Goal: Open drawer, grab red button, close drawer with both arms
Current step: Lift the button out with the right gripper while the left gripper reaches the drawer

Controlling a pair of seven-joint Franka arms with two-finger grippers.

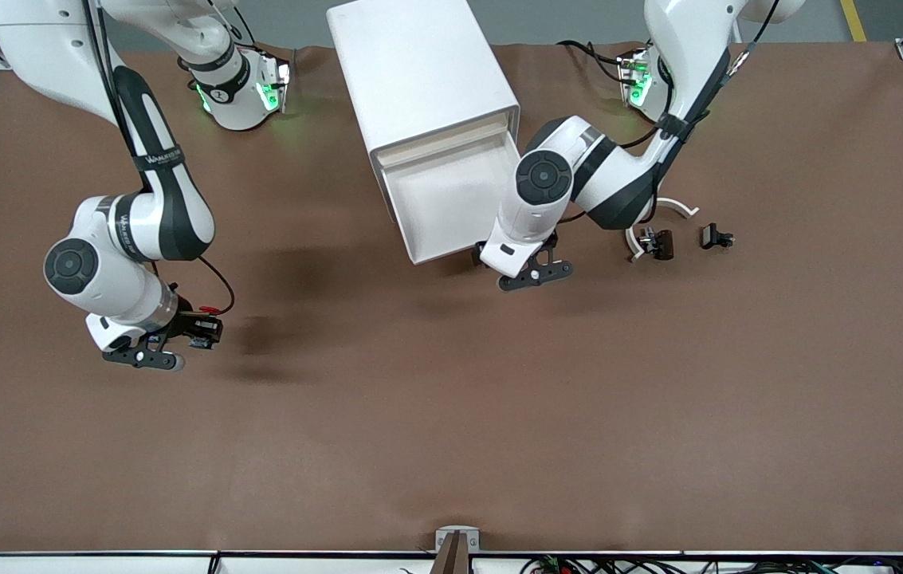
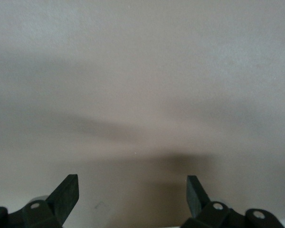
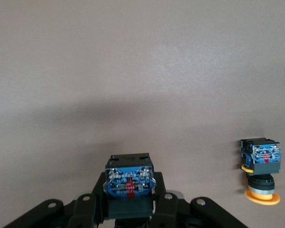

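Observation:
The drawer [image 1: 451, 203] stands pulled out of the white cabinet [image 1: 419, 72], and its white tray shows nothing inside. My right gripper [image 1: 190, 333] is shut on the button [image 1: 202, 327] and holds it above the table toward the right arm's end. In the right wrist view the button's black-and-blue body [image 3: 129, 180] sits between the fingers of the right gripper [image 3: 129, 202], with the red cap hidden. My left gripper [image 1: 535, 273] is open and empty beside the drawer's front corner. In the left wrist view the left gripper [image 2: 132, 194] faces a plain surface.
A like button with a yellow-orange cap [image 3: 261, 173] lies on its side on the table near the right gripper. Two small black parts [image 1: 656, 243] [image 1: 716, 237] and a white curved piece [image 1: 674, 209] lie toward the left arm's end.

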